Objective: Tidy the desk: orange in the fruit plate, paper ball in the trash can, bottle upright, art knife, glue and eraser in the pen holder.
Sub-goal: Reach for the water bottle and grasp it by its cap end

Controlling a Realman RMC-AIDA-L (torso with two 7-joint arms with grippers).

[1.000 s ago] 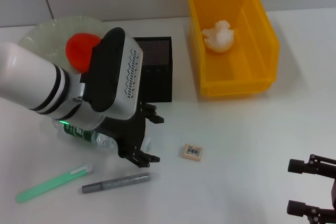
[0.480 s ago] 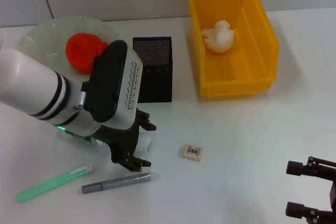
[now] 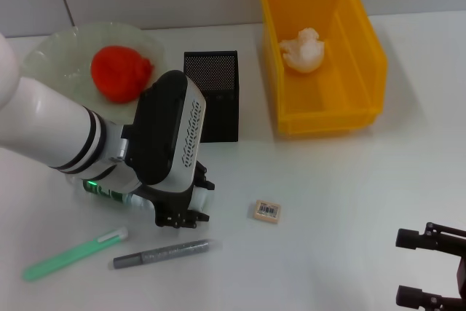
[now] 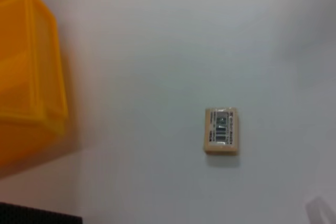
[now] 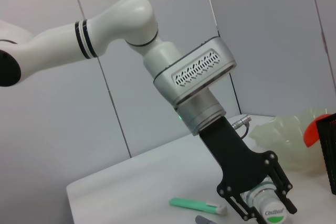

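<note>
Black fingers [image 5: 234, 205] of the left gripper [image 5: 262, 208] are set on either side of the bottle [image 5: 269, 211], at its capped end, one finger on each flank. Contact looks close in the right wrist view, but whether the fingers are pressing on the bottle cannot be told. In the head view the bottle [image 3: 116, 194] lies on its side on the white table [image 3: 335, 180], mostly hidden beneath the left arm's wrist housing; only part of its green label and clear body show.

Just in front of the left gripper [image 3: 183, 209] lie a grey pen-like stick [image 3: 161, 253] and, further to the robot's left, a pale green stick [image 3: 71, 255]; both rest flat on the table, apart from the bottle. The eraser [image 3: 267, 210] lies flat on the table to the right of the gripper, label up, touching nothing; it appears likewise in the left wrist view [image 4: 221, 130].

The pen holder [image 3: 215, 100] stands upright behind the gripper. The orange [image 3: 120, 73] sits in the fruit plate [image 3: 54, 52] at the rear left. The paper ball [image 3: 303, 50] lies inside the trash can [image 3: 364, 41] at the rear right.

The right gripper [image 3: 429, 271] is held raised above the near right corner of the table, well apart from all objects, its two fingers [image 3: 411, 238] spread apart and holding nothing.
</note>
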